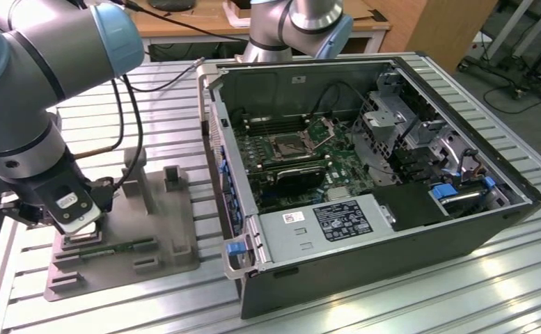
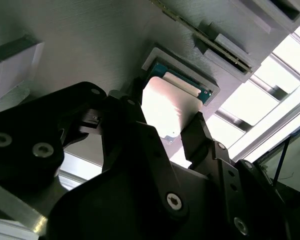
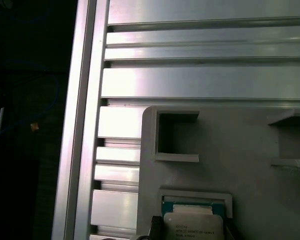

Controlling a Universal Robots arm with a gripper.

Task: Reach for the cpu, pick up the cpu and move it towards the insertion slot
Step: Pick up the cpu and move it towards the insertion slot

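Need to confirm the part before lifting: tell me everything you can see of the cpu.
The cpu is a small, flat, square chip with a pale silvery metal top that carries faint print. A green-blue board edge shows past the top along one side. It sits in a raised square nest near a corner of the grey fixture plate. The gripper is right over it, straddling it. It clamps the chip.
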